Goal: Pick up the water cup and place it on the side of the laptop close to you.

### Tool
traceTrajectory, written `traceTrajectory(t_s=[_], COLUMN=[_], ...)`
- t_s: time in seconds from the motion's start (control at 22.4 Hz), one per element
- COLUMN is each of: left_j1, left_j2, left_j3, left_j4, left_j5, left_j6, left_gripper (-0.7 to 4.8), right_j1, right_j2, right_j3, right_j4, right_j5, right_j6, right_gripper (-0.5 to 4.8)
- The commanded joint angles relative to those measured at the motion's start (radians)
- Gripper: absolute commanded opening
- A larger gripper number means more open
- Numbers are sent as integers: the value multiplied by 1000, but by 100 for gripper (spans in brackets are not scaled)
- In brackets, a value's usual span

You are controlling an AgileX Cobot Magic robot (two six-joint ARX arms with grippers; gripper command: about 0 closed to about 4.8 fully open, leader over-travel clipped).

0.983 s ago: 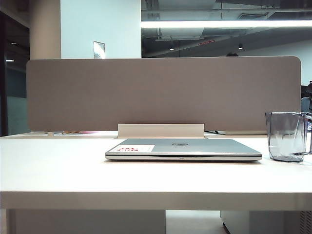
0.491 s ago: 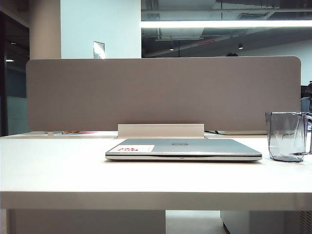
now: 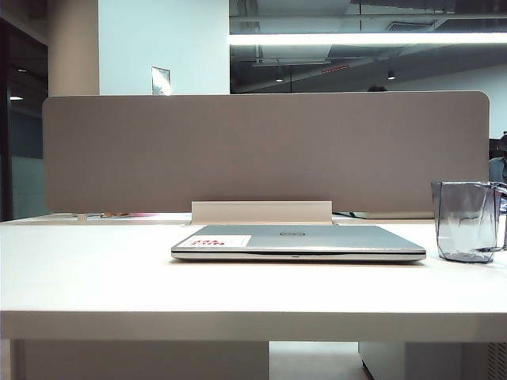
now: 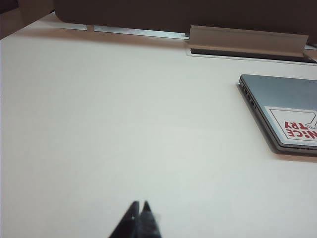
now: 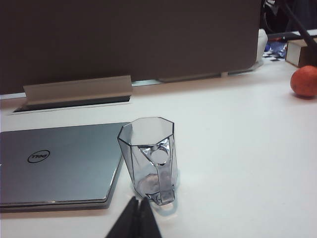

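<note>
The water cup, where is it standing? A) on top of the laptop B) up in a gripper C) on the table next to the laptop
C: the water cup stands upright on the white table, just beside the closed laptop, no gripper holding it.

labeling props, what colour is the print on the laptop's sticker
Red print on a white sticker on the laptop lid, clearest in the left wrist view.

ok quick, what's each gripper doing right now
left gripper: closed, holding nothing, over bare table.
right gripper: closed, holding nothing, just short of the water cup.
</note>
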Motion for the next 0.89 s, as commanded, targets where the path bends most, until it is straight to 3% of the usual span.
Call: traceTrajectory(t_s=[0.04,0.54,0.89], left_j1=[0,0,0], left_j2=[1,1,1], left_j3=[3,3,3], left_j4=[12,10,4], left_j5=[-3,-3,-3], left_j6=[-3,-3,-3], left_gripper=[-3,-3,-3], right_j1=[1,1,1], right_j2=[1,65,409], right_j3=[19,112,223], right_j4=[6,-10,52], right_j5=[5,5,0], right_j6=[3,3,3], right_gripper=[-5,-5,-5])
